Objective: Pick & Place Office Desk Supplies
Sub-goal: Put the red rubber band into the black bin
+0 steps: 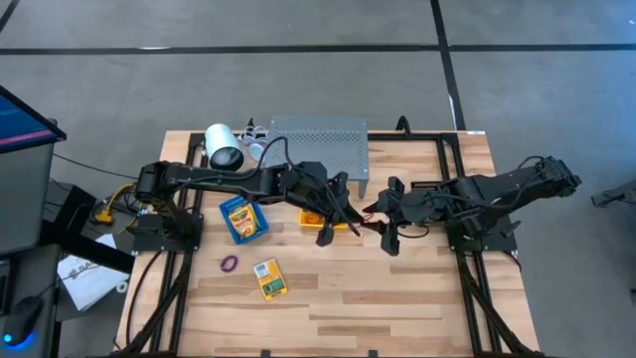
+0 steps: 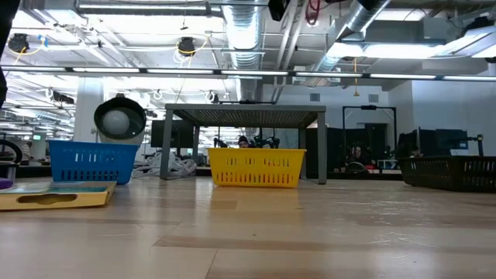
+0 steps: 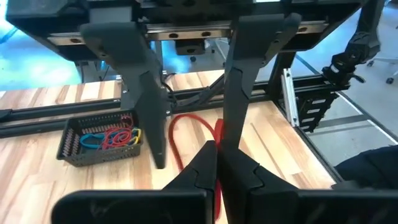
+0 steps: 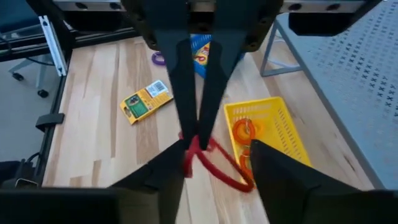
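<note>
**A red rubber band caught between two claws above the middle of the table**

The right gripper [image 4: 198, 134] has its two fingers partly open and closing around a red rubber band [image 4: 217, 163], which trails out past the fingertips as a slack loop. In its wrist view the yellow bin [image 4: 273, 127] sits just beyond and to one side of the tips, with orange bands already lying in it. My reading is that the band is held high and pinched at one end so it can be carried clear of the bin's wall and let go over it.

The left gripper [image 3: 189, 134] meets it from the other side. The same red rubber band [image 3: 180, 134] curves close to one of its fingers; whether it touches that finger I cannot tell, nor whether the claw has a grip on it. The meeting may be for a handover or a steadying move. Beyond its tips, a black bin [image 3: 102, 140] holds a tangle of blue, red and yellow bands.

From above, both claws crowd together near the yellow bin [image 1: 316, 221], just in front of the grey perforated shelf [image 1: 318, 144]. Farther out on the left arm's side lie the things not yet sorted: a crayon box in a blue bin [image 1: 243, 219], a second crayon box [image 1: 268, 279] flat on the wood, and a purple rubber band [image 1: 230, 264] beside it. With these loose, the job looks partly done.
</note>
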You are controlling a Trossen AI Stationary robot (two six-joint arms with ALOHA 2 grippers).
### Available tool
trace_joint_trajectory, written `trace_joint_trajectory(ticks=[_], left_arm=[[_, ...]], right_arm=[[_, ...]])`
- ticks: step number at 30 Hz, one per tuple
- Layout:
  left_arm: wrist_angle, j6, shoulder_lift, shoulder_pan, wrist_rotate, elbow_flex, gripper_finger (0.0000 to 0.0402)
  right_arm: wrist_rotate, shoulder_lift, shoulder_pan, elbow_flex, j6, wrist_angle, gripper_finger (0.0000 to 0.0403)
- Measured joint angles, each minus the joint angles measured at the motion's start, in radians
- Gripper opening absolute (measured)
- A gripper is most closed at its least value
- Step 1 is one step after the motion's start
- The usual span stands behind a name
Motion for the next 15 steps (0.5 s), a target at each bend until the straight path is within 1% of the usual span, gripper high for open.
trace_joint_trajectory(ticks=[3, 7, 8, 10, 15], left_arm=[[-0.001, 0.000, 0.000, 0.001, -0.002, 0.000, 0.0000], [-0.009, 0.000, -0.007, 0.000, 0.001, 0.000, 0.0000], [-0.005, 0.000, -0.010, -0.001, 0.005, 0.000, 0.0000], [-0.010, 0.000, -0.015, -0.001, 0.006, 0.000, 0.0000], [-0.025, -0.002, -0.034, 0.000, 0.005, 0.000, 0.0000]], right_arm=[[0.000, 0.000, -0.009, 0.000, -0.006, -0.008, 0.0127], [0.001, 0.000, -0.009, 0.000, -0.049, -0.037, 0.0028], [0.004, 0.000, -0.006, 0.000, -0.068, -0.030, 0.0015], [0.025, 0.000, 0.002, 0.000, -0.076, -0.017, 0.0011], [0.031, 0.000, 0.005, 0.000, -0.085, -0.019, 0.0003]])
